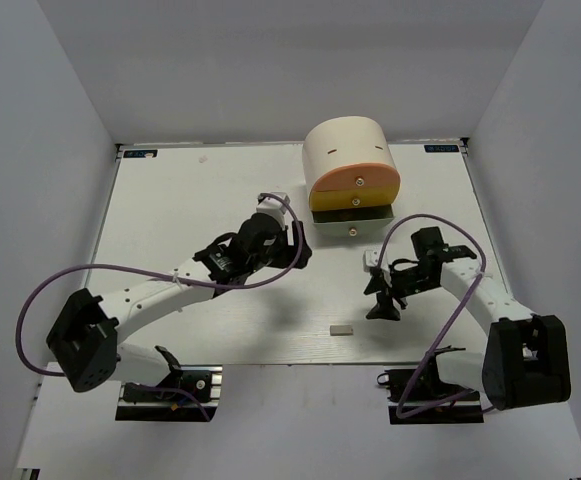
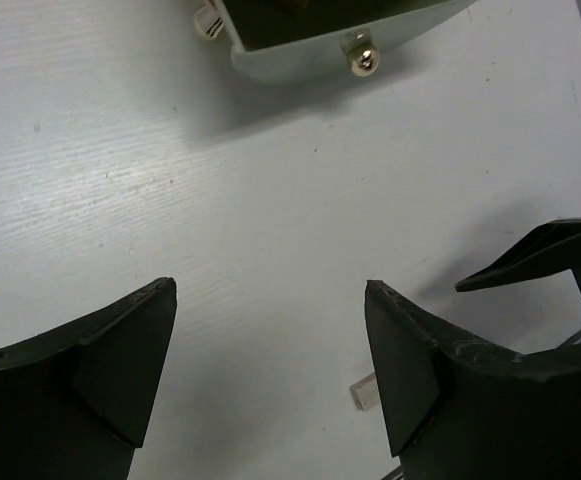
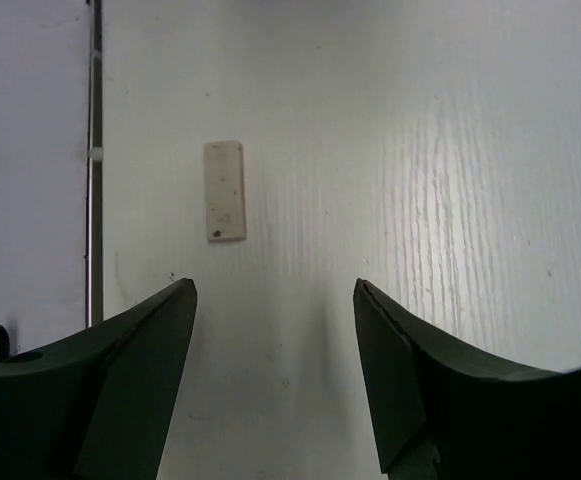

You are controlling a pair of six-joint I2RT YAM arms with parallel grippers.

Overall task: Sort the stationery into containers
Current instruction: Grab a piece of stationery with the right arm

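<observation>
A tan eraser (image 1: 342, 328) lies flat on the white table near its front edge. It shows ahead and left of my open, empty right gripper (image 3: 275, 290) in the right wrist view (image 3: 224, 190), clear of the fingers. My right gripper (image 1: 382, 305) points down, just right of and behind the eraser. My left gripper (image 1: 298, 250) is open and empty, beside the organizer's pulled-out bottom drawer (image 1: 353, 225). In the left wrist view (image 2: 270, 290) nothing lies between the fingers; the eraser's end (image 2: 362, 392) peeks out by the right finger. No other stationery shows.
The cream half-cylinder organizer (image 1: 345, 145) stands at the back centre, with an orange drawer (image 1: 355, 180) and a yellow drawer (image 1: 353, 202) shut. The open drawer's knob (image 2: 367, 62) faces my left gripper. The table's front edge (image 3: 93, 150) runs close to the eraser.
</observation>
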